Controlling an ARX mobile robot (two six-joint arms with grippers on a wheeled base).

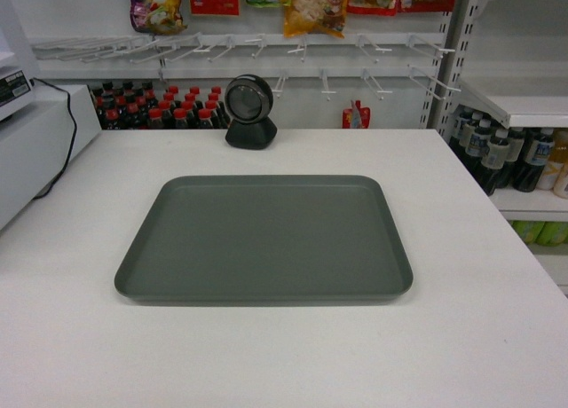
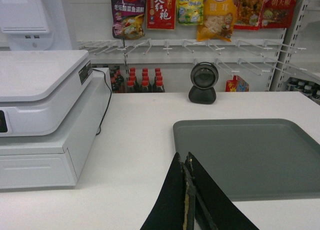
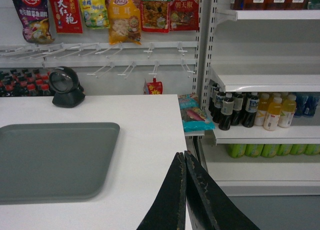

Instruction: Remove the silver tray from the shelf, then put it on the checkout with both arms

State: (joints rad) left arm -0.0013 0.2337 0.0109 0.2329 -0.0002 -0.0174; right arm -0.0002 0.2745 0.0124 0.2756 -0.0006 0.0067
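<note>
The silver tray (image 1: 264, 238) lies flat in the middle of the white checkout (image 1: 266, 355), dull grey-green with a low rim and nothing on it. In the left wrist view my left gripper (image 2: 183, 157) is shut and holds nothing, its tips seen against the tray (image 2: 250, 155) near its left edge. In the right wrist view my right gripper (image 3: 184, 155) is shut and holds nothing, near the counter's right edge, well apart from the tray (image 3: 52, 160). A shelf (image 3: 265, 82) of white boards stands to the right. Neither gripper shows in the head view.
A white till (image 2: 42, 115) with a black cable sits on the counter's left side. A black round scanner (image 1: 249, 113) stands behind the tray. Drink bottles (image 3: 250, 110) fill the right shelves. Snack bags (image 1: 315, 4) hang on hooks at the back, with red-capped bottles (image 1: 164, 111) below.
</note>
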